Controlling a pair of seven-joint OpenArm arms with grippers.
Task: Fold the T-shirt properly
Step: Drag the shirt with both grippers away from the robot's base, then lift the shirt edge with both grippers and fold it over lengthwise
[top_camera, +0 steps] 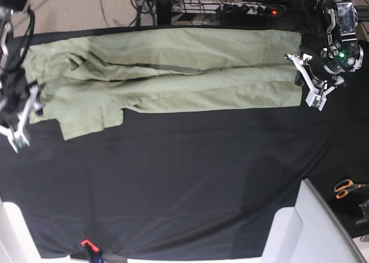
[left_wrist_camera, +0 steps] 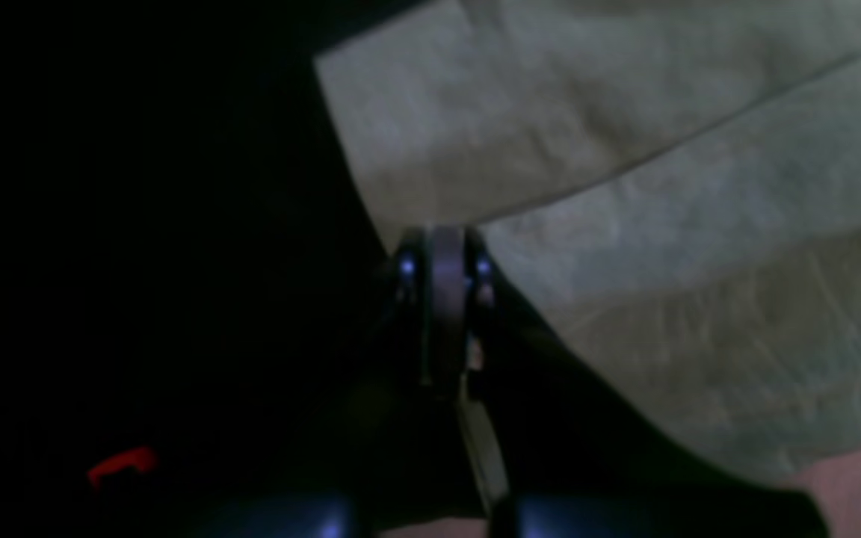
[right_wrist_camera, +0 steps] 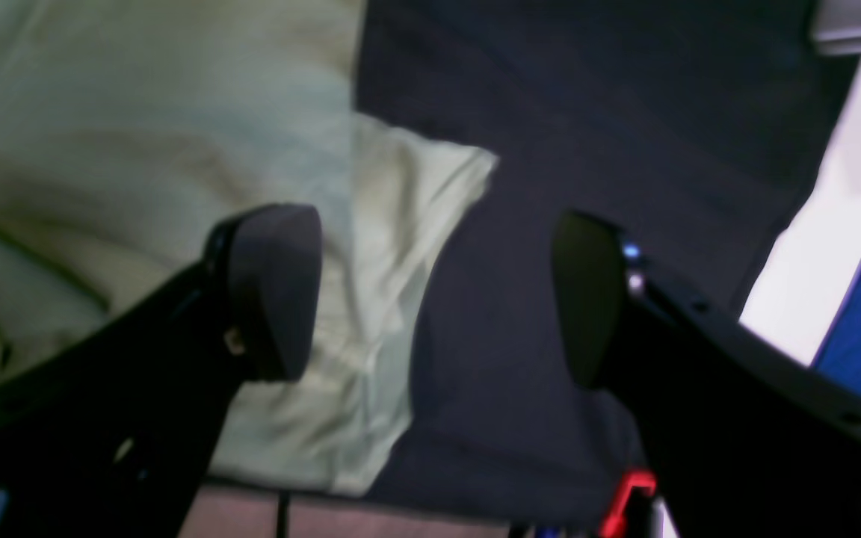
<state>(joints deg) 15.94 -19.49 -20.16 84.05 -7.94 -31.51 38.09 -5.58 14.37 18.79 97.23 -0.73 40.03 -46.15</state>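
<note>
The pale sage-green T-shirt (top_camera: 173, 72) lies stretched in a long band across the far side of the black table cloth (top_camera: 184, 176), doubled lengthwise. At its right end my left gripper (top_camera: 308, 78) sits against the edge. The left wrist view shows that gripper (left_wrist_camera: 445, 250) with its jaws pressed together on the T-shirt (left_wrist_camera: 625, 187) edge. My right gripper (top_camera: 24, 117) is at the shirt's left end. In the right wrist view the right gripper (right_wrist_camera: 430, 299) is open, holding nothing, with a corner of the T-shirt (right_wrist_camera: 400, 224) lying flat beneath its left finger (right_wrist_camera: 273, 291).
Orange-handled scissors (top_camera: 347, 187) lie at the table's right edge. A white bin (top_camera: 314, 228) stands at the front right. A small red clip (top_camera: 85, 243) sits on the front edge. Cables and a power strip (top_camera: 253, 9) lie on the floor behind the table.
</note>
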